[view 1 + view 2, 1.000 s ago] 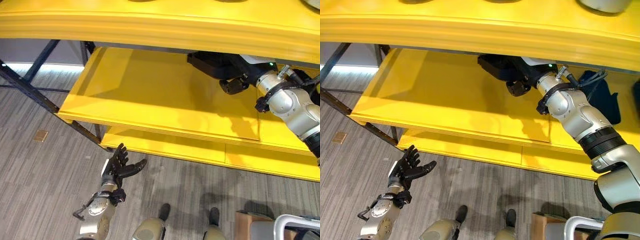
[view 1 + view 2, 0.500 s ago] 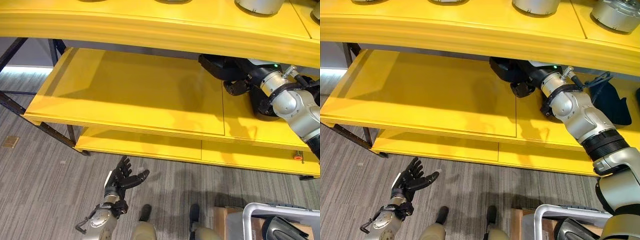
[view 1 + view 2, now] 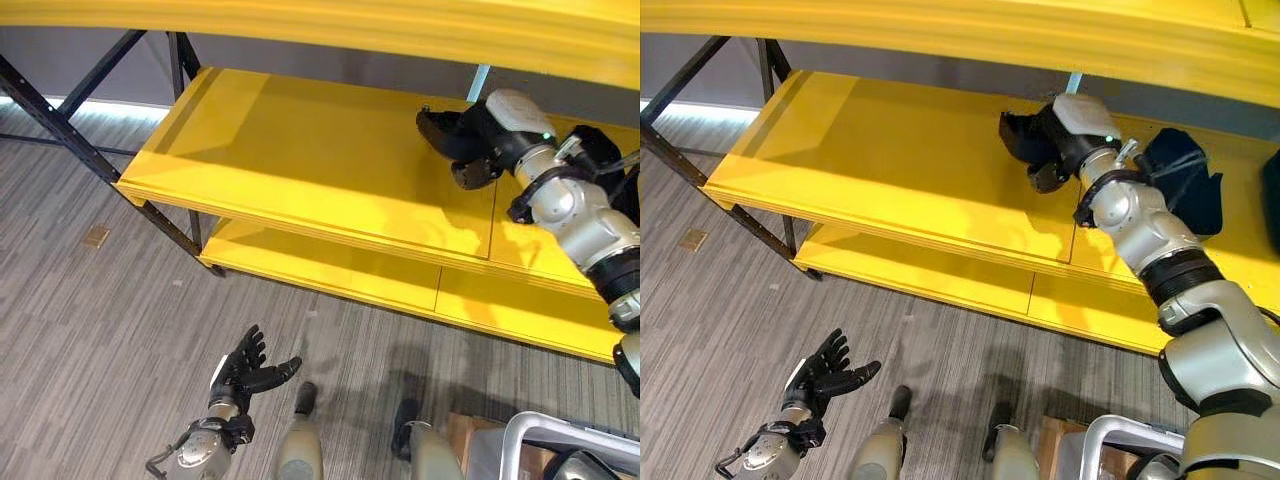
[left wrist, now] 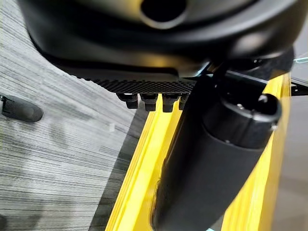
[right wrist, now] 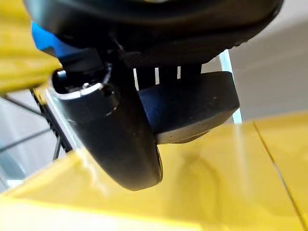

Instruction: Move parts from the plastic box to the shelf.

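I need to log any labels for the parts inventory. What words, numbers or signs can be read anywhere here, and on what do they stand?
None can be read.
The dark part held in the right hand over the yellow shelf: no print visible.
The shelf itself: plain yellow, no label.
The plastic box at the lower edge: no label visible.
The left hand, open over the floor: unmarked.
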